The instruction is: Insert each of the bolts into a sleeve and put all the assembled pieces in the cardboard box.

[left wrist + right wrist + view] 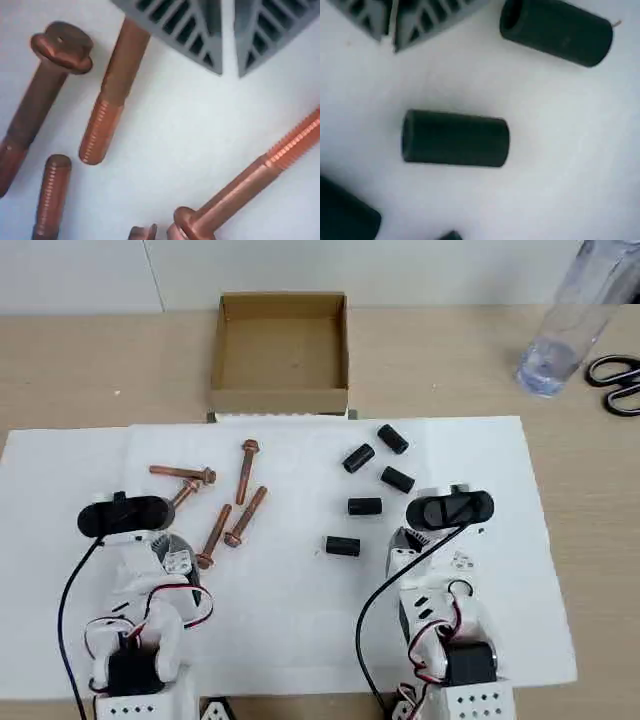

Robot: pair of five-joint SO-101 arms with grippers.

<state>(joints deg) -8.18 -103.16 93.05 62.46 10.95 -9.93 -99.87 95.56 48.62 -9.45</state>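
Several copper bolts (pixel 245 472) lie loose on the left of the white sheet (pixel 280 620), and several black sleeves (pixel 364 506) lie on its right. The empty cardboard box (pixel 228 390) stands beyond the sheet's far edge. My left arm (pixel 140 540) sits at the near left. Its gripper (pixel 230 74) hangs shut and empty just above the bolts, with one bolt shaft (pixel 112 110) running under a finger (pixel 185 25). My right arm (pixel 440 530) sits at the near right. Its gripper (pixel 390 42) is shut and empty beside a sleeve (pixel 455 137) lying on its side.
A plastic bottle (pixel 565 330) and black scissors (pixel 615 380) lie on the wooden table at the far right, off the sheet. The near middle of the sheet between the two arms is bare.
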